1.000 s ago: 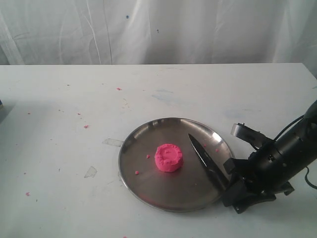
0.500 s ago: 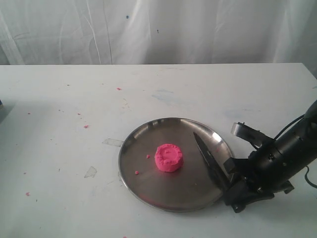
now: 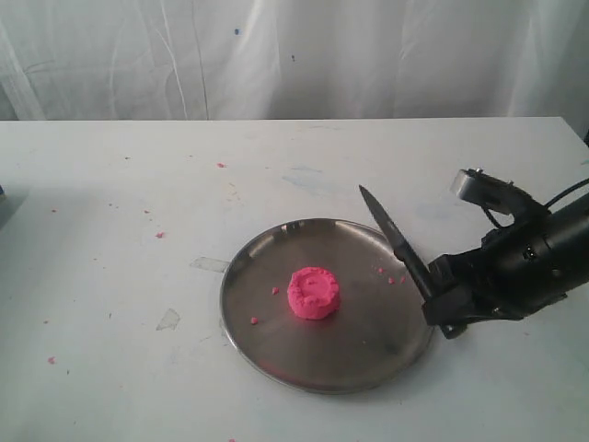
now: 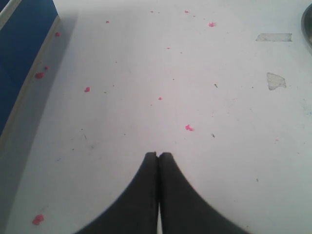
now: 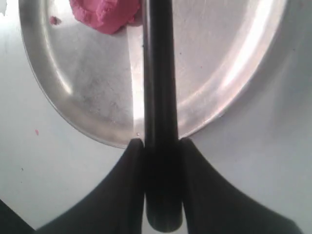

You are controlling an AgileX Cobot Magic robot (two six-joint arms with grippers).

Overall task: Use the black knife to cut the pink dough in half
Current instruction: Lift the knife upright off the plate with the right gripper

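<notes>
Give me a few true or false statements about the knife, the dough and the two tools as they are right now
1. The right tool is clamped on the black knife's handle. True.
2. The pink dough is already in two halves. False: it is one whole puck on the steel plate.
3. The knife blade is pressed into the dough. False: it is raised at the plate's right edge, apart from the dough.
4. The left tool is shut and holds nothing. True.
5. Pink crumbs lie scattered on the table. True.

steel plate [image 3: 276,341], white table [image 3: 110,230], blue box [image 4: 19,53]
</notes>
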